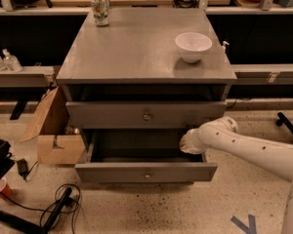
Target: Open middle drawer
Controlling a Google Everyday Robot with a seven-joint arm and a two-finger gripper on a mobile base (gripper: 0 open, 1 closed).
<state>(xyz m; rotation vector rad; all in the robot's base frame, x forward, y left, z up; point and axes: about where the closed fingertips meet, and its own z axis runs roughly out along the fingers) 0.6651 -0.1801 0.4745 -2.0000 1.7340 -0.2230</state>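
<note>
Progress on the task looks close to complete, judging from the single camera view, which looks down on the front of the grey cabinet (pixel 136 57). The middle drawer (pixel 136 152) stands well out from the cabinet body. Its plain grey inside is open to sight, and its flat front with the small brass knob (pixel 147 175) sits far forward of the top drawer (pixel 112 115) above it. The top drawer's front stands partly out from the cabinet, and the lowest drawer is hidden beneath the pulled-out one. The gripper (pixel 185 144) is at the end of the white arm (pixel 249 147), which reaches in from the right. It hangs over the right rear corner of the open drawer, just under the lower edge of the top drawer's front. It is away from the knob, and whether it touches the drawer wall is unclear. I cannot tell whether it is spread or pressed together, because the wrist hides its end. On the cabinet top a white bowl (pixel 193 45) sits near the right edge and a can (pixel 100 9) at the back left. A cardboard box (pixel 53 130) leans against the cabinet's left side on the floor. As a judgement, the opening itself is done, and what seems left is for the arm to clear the drawer.
</note>
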